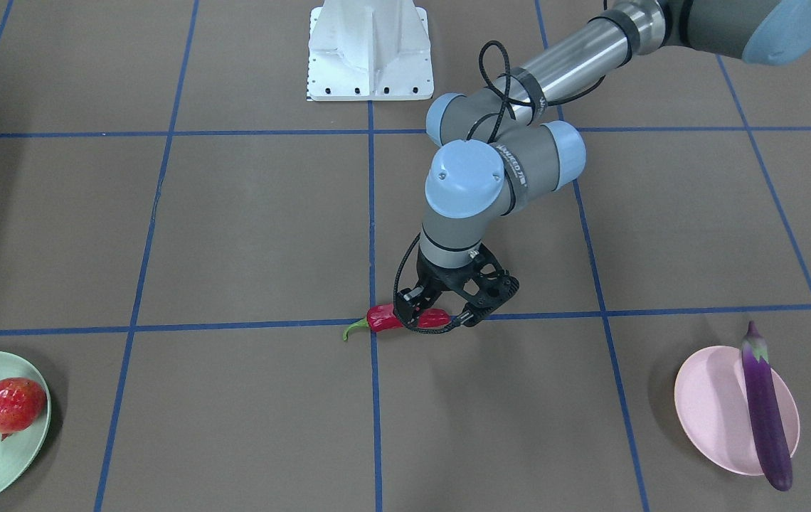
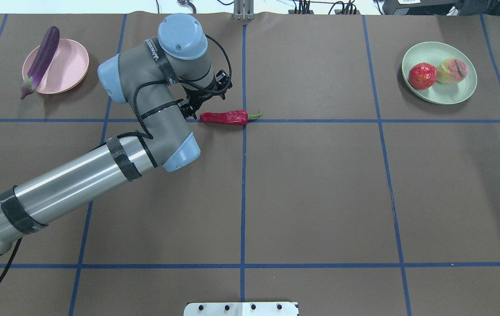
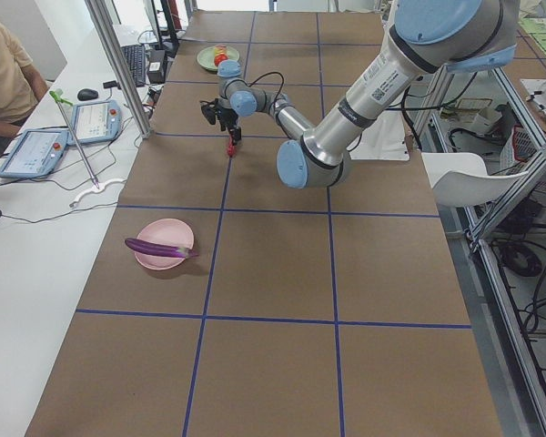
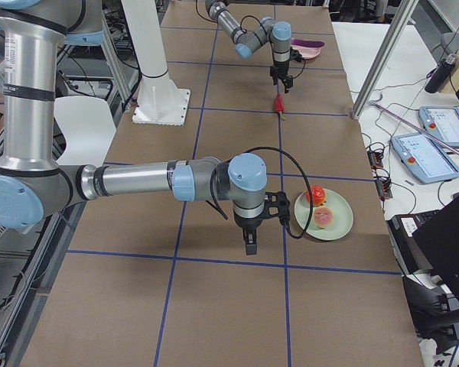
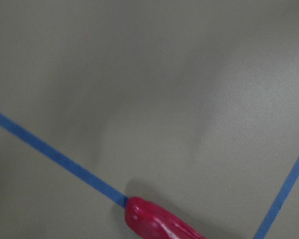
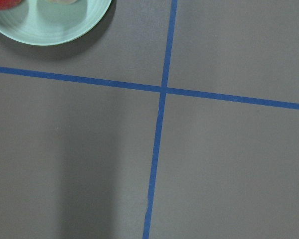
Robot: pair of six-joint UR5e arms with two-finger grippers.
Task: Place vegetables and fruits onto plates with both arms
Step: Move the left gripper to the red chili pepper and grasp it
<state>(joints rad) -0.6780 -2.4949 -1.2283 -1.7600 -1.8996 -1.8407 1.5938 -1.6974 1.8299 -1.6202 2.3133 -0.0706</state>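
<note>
The red chili pepper lies on the brown table at a blue tape crossing, also in the overhead view. My left gripper is open, low over the chili's blunt end; I cannot tell if it touches. The purple eggplant lies across the pink plate, both ends overhanging. The pomegranate and the peach sit on the green plate. My right gripper shows only in the right side view, beside the green plate; I cannot tell whether it is open or closed.
The white base block stands at the table's robot side. Blue tape lines grid the brown table. An operator and tablets are along the white bench beside the table.
</note>
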